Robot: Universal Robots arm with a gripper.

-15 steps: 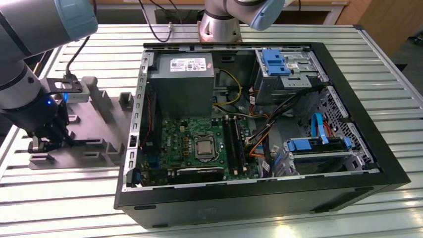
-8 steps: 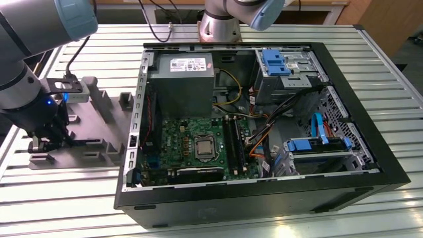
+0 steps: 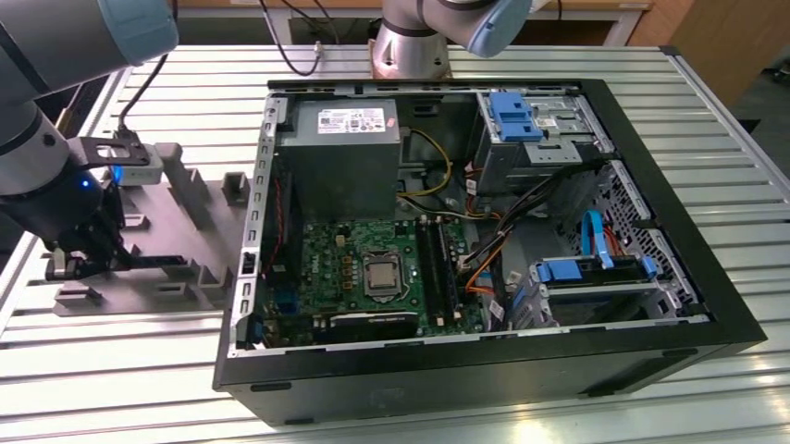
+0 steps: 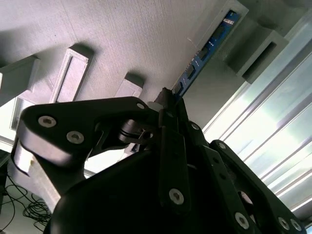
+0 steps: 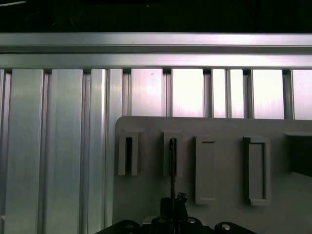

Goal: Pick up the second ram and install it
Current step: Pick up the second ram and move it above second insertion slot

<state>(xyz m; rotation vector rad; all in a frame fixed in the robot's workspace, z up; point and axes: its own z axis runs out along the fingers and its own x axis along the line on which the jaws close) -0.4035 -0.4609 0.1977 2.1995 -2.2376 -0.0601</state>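
Second ram (image 4: 209, 46), in the second wrist view, is a blue strip (its small white marks too fine to read). Its long axis runs from the gripper (image 4: 168, 105) to a slotted post of the grey fixture (image 4: 122, 39), and the jaws pinch its middle. In the first wrist view it stands edge-on in that slot. In the exterior view the gripper sits low over the fixture, near the worktop (image 3: 519, 65) edge at the exterior view's left; the power-supply label (image 3: 350, 120) is illegible.
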